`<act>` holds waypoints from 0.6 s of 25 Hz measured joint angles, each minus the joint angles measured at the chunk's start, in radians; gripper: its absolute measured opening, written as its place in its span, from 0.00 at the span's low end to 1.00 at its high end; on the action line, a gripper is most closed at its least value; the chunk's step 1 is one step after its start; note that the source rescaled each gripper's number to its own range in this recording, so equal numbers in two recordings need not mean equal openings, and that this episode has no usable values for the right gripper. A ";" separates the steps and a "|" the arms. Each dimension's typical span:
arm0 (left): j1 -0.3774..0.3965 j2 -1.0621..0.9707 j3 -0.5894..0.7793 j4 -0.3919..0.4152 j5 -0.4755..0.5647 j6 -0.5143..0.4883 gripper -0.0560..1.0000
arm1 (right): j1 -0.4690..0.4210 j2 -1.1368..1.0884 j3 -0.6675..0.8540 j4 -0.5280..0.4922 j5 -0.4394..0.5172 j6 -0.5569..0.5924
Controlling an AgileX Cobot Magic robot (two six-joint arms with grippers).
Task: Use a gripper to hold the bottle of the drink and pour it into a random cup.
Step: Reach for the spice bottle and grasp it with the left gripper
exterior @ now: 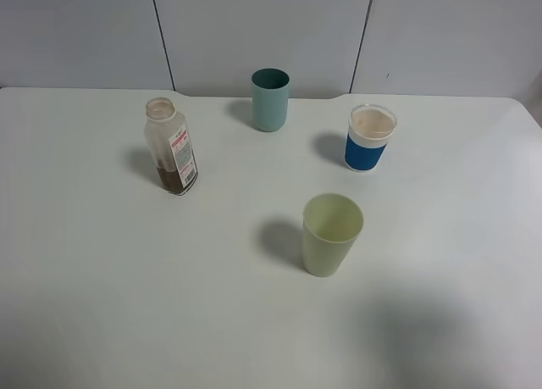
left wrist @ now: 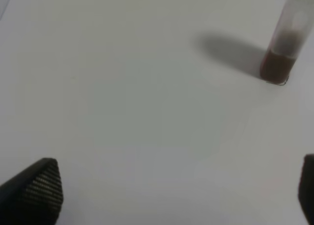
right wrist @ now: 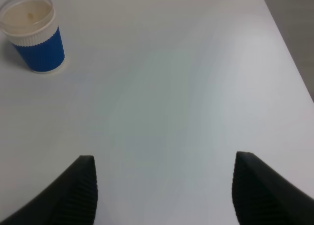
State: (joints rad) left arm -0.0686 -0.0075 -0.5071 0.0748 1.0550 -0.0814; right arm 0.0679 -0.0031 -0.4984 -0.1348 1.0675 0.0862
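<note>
From the high camera, the bottle [exterior: 172,147] stands upright and without a cap, toward the far left corner of the desk [exterior: 127,304]. Brown drink fills only its bottom part. The green cup [exterior: 332,233] stands near the middle of the desk, well apart from the bottle. A teal cup [exterior: 270,99] is by the far edge and a blue-banded cup [exterior: 370,137] toward the far right corner. No arm shows here.

In the left wrist view the left claw [left wrist: 171,195] is spread wide and holds nothing. The bottle [left wrist: 284,48] lies ahead and off to one side, not between the fingers. I think a finger arriving off-centre could push the open bottle over and spill it.

In the right wrist view the right claw [right wrist: 167,195] is wide open and empty too, with the blue-banded cup [right wrist: 35,34] ahead. Later, a badly aimed pour could miss the green cup or tip it.
</note>
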 joint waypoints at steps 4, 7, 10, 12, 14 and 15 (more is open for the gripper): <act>0.000 0.000 0.000 0.000 0.000 0.000 1.00 | 0.000 0.000 0.000 0.000 0.000 0.000; 0.000 0.000 0.000 0.000 0.000 0.000 1.00 | 0.000 0.000 0.000 0.000 0.000 0.000; 0.000 0.000 0.000 0.000 0.000 0.000 1.00 | 0.000 0.000 0.000 0.000 0.000 0.000; 0.000 0.000 0.000 0.000 0.000 0.000 1.00 | 0.000 0.000 0.000 0.000 0.000 0.000; 0.000 0.000 0.000 0.000 0.000 0.000 1.00 | 0.000 0.000 0.000 0.000 0.000 0.000; 0.000 0.000 0.000 0.000 0.000 0.000 1.00 | 0.000 0.000 0.000 0.000 0.000 0.000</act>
State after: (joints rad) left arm -0.0686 -0.0075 -0.5071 0.0748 1.0550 -0.0814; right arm 0.0679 -0.0031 -0.4984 -0.1348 1.0675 0.0862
